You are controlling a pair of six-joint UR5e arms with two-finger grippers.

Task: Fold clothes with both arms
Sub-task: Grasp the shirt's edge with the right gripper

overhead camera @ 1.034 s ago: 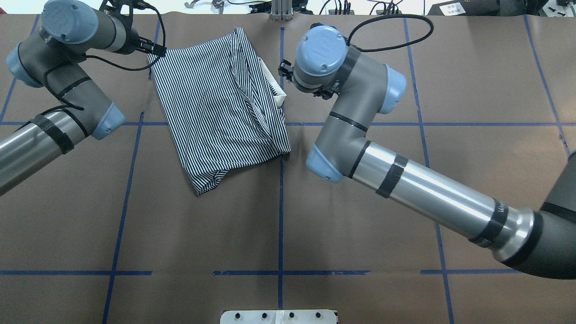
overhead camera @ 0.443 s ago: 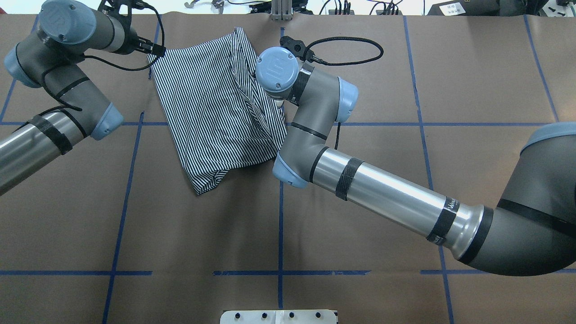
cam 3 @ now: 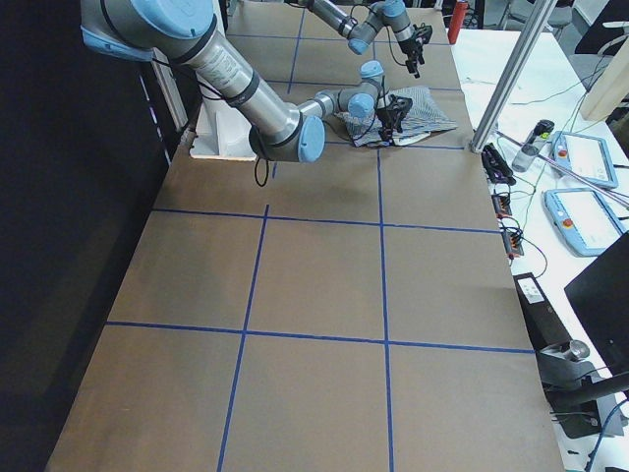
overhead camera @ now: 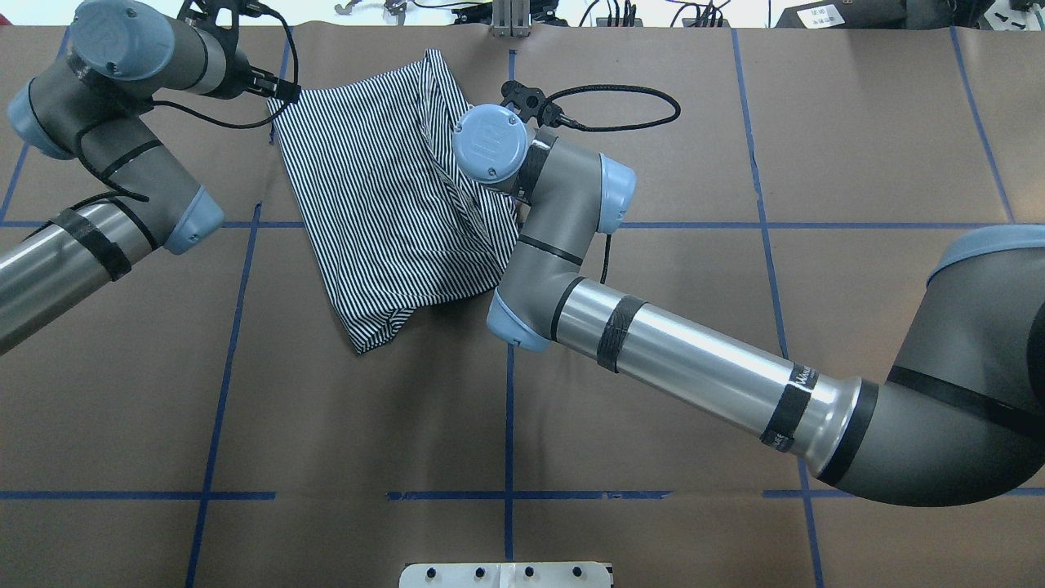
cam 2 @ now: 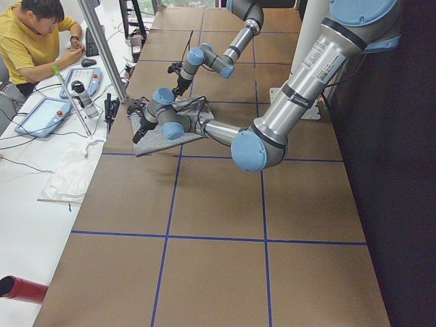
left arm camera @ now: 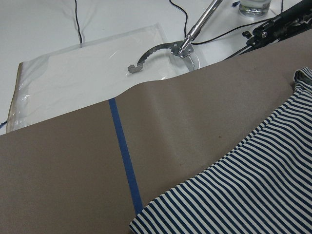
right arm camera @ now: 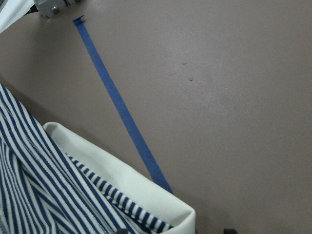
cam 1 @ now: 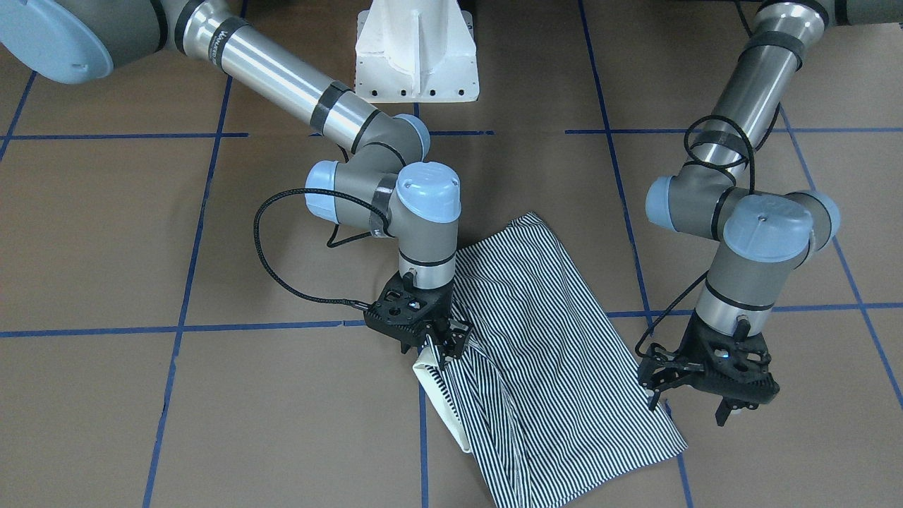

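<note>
Striped polo shirt (overhead camera: 384, 204) lies flat on the brown-papered table (overhead camera: 326, 425), on the far side from the robot base. It is folded roughly lengthwise and sits askew over a crossing of blue tape lines (overhead camera: 509, 392). The cream collar (cam 1: 441, 402) pokes out along the shirt's edge on the robot's right.

Right arm (overhead camera: 678, 367): long silver forearm reaches diagonally across the table toward the shirt. The wrist joints are folded back on themselves and the last link points down at a tilt. Right gripper (cam 1: 441, 346) is down at the upper end of the collar, at the shirt's edge. In the right wrist view two dark tips show at the bottom edge with the collar's corner between them, so the jaws stand apart, straddling it, not clamped. Contact with the cloth cannot be told.

Left arm (overhead camera: 106, 163): forearm comes in low from the side. The wrist is bent into a tight elbow shape and the tool link is tilted. Left gripper (cam 1: 688, 408) hangs just beside the shirt's far corner on the robot's left, jaws spread wide, nothing between them. The left wrist view shows bare paper, a tape line and the shirt's striped edge.

White pedestal (cam 1: 416, 49) stands at the robot's side of the table. A seated person (cam 2: 30, 41) is at a bench beyond the far edge.
</note>
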